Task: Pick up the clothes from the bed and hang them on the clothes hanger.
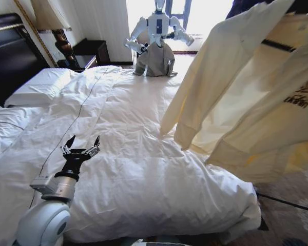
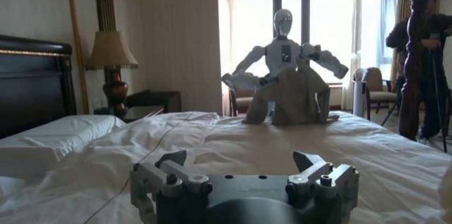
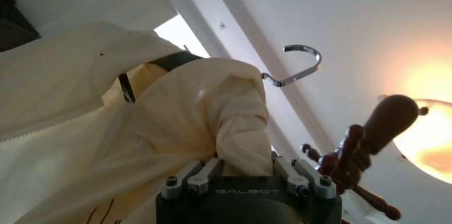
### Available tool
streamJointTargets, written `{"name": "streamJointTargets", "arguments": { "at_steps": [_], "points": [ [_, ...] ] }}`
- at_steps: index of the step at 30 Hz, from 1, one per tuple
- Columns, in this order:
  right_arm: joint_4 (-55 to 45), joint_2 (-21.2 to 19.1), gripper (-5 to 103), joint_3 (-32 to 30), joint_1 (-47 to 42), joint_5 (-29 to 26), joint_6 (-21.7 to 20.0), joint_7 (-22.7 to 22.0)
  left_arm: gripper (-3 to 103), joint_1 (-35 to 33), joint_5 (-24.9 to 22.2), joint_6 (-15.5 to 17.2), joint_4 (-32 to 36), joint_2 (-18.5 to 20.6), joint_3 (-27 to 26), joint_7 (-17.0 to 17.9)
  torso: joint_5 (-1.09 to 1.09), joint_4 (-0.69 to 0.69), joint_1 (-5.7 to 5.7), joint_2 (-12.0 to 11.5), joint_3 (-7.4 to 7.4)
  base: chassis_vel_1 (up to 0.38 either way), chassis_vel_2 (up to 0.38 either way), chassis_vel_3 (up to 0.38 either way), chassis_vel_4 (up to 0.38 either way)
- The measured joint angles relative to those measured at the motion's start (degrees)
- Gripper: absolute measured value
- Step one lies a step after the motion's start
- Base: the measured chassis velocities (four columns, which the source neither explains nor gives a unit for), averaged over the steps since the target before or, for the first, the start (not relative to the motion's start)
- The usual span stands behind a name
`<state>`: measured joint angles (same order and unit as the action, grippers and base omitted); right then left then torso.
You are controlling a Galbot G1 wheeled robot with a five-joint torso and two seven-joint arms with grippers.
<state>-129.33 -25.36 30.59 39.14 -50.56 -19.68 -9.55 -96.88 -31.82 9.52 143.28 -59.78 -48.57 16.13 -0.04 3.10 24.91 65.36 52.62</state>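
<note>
Left gripper (image 1: 83, 145) hovers low over the bed (image 1: 143, 169), fingers spread wide, nothing between them, not touching the duvet. Right gripper (image 3: 244, 173) is raised up high, jaws clamped on a bunched fold of the clothes (image 1: 246, 97). Pale-yellow garment hangs in the air at the bed's right side, sleeves drooping, draped over the clothes hanger (image 3: 152, 68), whose metal hook (image 3: 300, 65) sticks up free.

Before me, the wide bed (image 1: 143, 154) with puffy white quilted duvet bears white pillows (image 1: 38, 87) and a thin dark cable (image 1: 77, 118)
</note>
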Motion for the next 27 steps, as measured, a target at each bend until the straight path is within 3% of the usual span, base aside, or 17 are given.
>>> {"name": "streamJointTargets", "arguments": {
  "at_steps": [4, 8, 12, 14, 19, 27],
  "points": [
    [3.9, 0.2, 20, -2.9, -1.1, 0.1, -0.5, 0.8, 100, 0.0, 0.0, 0.1, 0.0, 0.1, -0.2, -0.1, 0.0, -0.03, 0.01, 0.0, 0.01, 0.0, 0.0, 0.0, 0.0],
    [7.3, -1.2, 20, -5.6, -2.1, -0.1, -0.8, 2.0, 100, 0.3, -0.2, 0.6, 0.0, 0.2, -0.3, -0.1, 0.02, 0.02, 0.0, 0.0, 0.0, 0.0, 0.0, 0.0, 0.0],
    [8.0, -5.0, 20, -5.9, -2.3, -1.1, -0.7, 3.3, 100, 0.8, -0.7, 1.4, 0.0, 0.2, -0.3, -0.1, 0.02, 0.01, 0.0, 0.0, 0.0, 0.0, 0.0, 0.0, 0.0],
    [8.5, -7.8, 20, -4.5, -1.9, -1.3, 0.2, 4.0, 100, 1.0, -1.0, 1.7, 0.0, 0.1, -0.1, -0.1, 0.0, 0.02, 0.0, 0.0, 0.0, 0.0, 0.0, 0.0, 0.0],
    [9.6, -10.4, 20, -0.7, -0.9, -0.8, 1.1, 4.8, 100, 1.7, -1.1, 1.8, 0.0, 0.0, 1.0, 0.0, 0.03, 0.03, -0.01, 0.0, -0.01, 0.0, 0.0, 0.0, 0.0],
    [13.3, -9.9, 20, 2.7, -0.8, -0.8, 0.7, 6.1, 100, 2.2, -1.1, 1.9, 0.0, -0.1, 2.0, 0.0, 0.02, 0.02, 0.0, 0.0, 0.0, 0.0, 0.0, 0.0, 0.0]
  ]
}}
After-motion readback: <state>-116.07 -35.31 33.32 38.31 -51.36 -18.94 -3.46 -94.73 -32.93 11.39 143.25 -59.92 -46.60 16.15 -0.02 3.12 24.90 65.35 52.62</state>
